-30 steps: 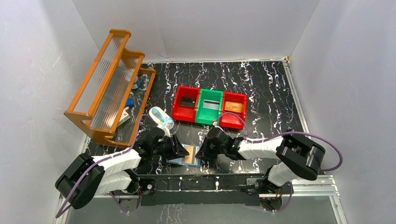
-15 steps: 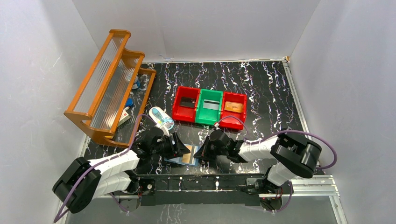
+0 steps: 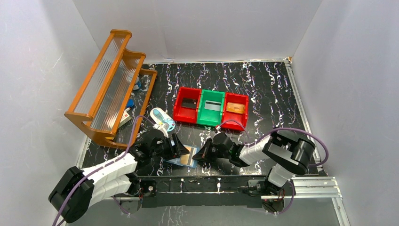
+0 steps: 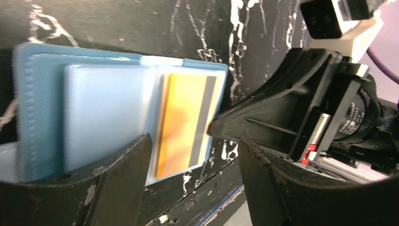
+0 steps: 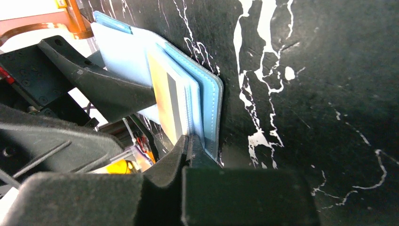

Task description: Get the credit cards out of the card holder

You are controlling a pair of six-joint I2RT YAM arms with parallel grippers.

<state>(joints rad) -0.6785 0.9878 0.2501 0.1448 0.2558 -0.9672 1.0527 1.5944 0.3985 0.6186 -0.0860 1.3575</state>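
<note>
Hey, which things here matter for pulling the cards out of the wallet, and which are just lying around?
For the job: blue card holder; tan-orange card in its pocket.
Lying about: wooden rack; white-and-blue oval case; red and green bins.

The card holder (image 5: 212, 106) looks matt, stitched leatherette with smooth pale plastic pockets; the tan-orange card (image 4: 181, 123) is glossy plastic; the table (image 5: 306, 117) is matt, marbled black.

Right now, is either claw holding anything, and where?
Right claw looks shut on the orange card, at its exposed edge; the card sits in the wallet. Left claw is open, holding nothing.
</note>
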